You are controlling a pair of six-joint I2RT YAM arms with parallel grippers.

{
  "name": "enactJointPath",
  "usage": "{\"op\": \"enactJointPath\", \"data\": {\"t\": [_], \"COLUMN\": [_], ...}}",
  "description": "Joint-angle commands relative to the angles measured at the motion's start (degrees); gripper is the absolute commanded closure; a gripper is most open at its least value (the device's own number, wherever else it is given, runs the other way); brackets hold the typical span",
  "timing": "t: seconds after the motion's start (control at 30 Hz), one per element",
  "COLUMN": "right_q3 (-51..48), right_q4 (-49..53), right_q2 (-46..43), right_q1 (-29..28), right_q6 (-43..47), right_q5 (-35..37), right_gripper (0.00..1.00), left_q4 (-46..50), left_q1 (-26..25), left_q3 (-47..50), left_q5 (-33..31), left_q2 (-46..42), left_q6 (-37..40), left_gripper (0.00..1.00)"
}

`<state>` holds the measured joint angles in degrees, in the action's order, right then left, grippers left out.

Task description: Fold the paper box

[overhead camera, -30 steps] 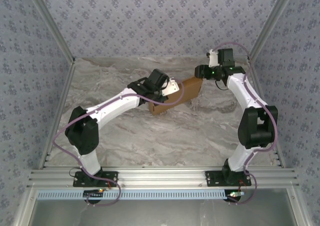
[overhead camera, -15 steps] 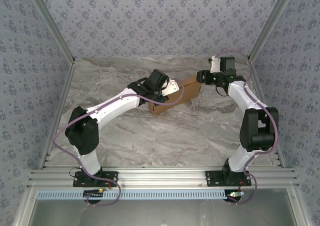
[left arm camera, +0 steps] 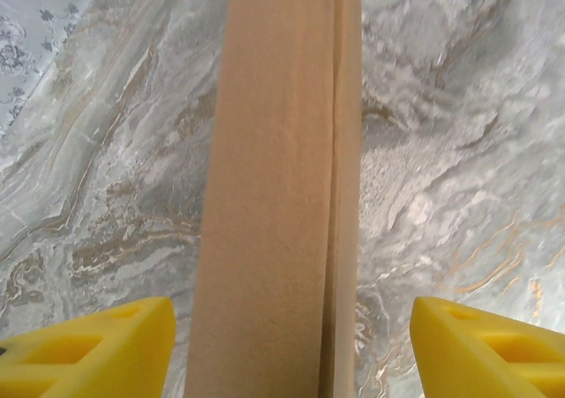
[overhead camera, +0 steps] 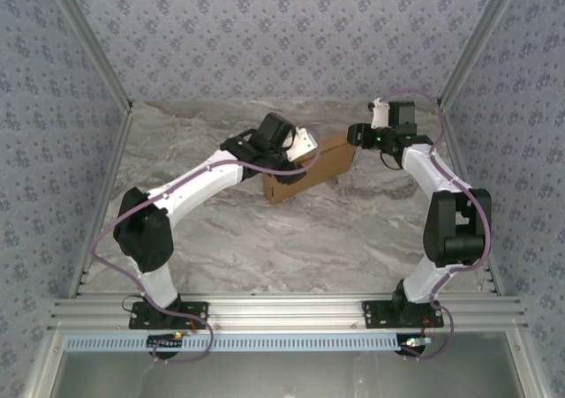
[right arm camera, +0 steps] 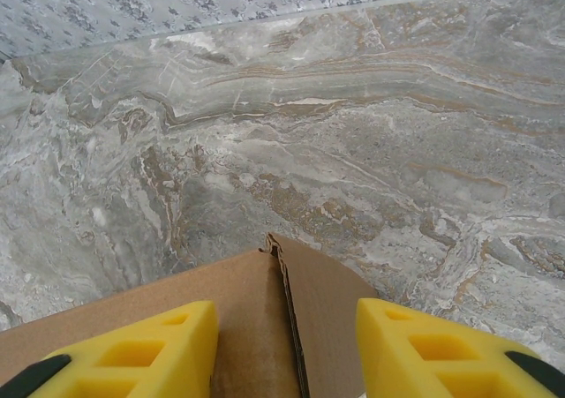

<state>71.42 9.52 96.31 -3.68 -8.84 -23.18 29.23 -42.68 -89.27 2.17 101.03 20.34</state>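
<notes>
Your left gripper's [left arm camera: 291, 319] yellow fingers [left arm camera: 97, 349] are standing wide apart, straddling a long narrow face of the paper box [left arm camera: 274, 151] with clear gaps on both sides and gripping nothing. Your right gripper's [right arm camera: 287, 327] fingers [right arm camera: 146, 349] are also standing apart, with the box's corner and a seam lying between them. I cannot tell whether they are pinching it. The box is sitting tilted on the marble table [overhead camera: 265, 239], between your two wrists toward the far side. You seem to be closing up the last walls, late in the fold. Next you are probably needing to move the left fingers away while the right end is steadying the box.
</notes>
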Motion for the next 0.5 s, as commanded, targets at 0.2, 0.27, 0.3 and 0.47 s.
{"op": "enactJointPath", "data": {"t": [0.2, 0.27, 0.3, 0.47], "right_q3": [-2.6, -2.6, -2.6, -2.4], "right_q4": [6.7, 6.7, 6.8, 7.2], "right_q2": [1.5, 1.4, 1.4, 1.0], "right_q1": [0.1, -0.1, -0.1, -0.5], "right_q6": [0.1, 0.1, 0.1, 0.2], "right_q5": [4.3, 4.3, 4.3, 4.5], "right_gripper": [0.55, 0.55, 0.55, 0.55], "left_q4": [-5.4, -9.9, -11.7, -15.6], "left_q1": [9.3, 12.7, 14.2, 17.4], "left_q3": [6.7, 12.2, 14.6, 20.3], "left_q5": [10.6, 13.4, 15.2, 20.2], "left_q2": [-9.9, -13.0, -14.0, -15.0], "left_q6": [-26.4, -36.7, -40.8, -51.6], "left_gripper": [0.30, 0.32, 0.33, 0.35]}}
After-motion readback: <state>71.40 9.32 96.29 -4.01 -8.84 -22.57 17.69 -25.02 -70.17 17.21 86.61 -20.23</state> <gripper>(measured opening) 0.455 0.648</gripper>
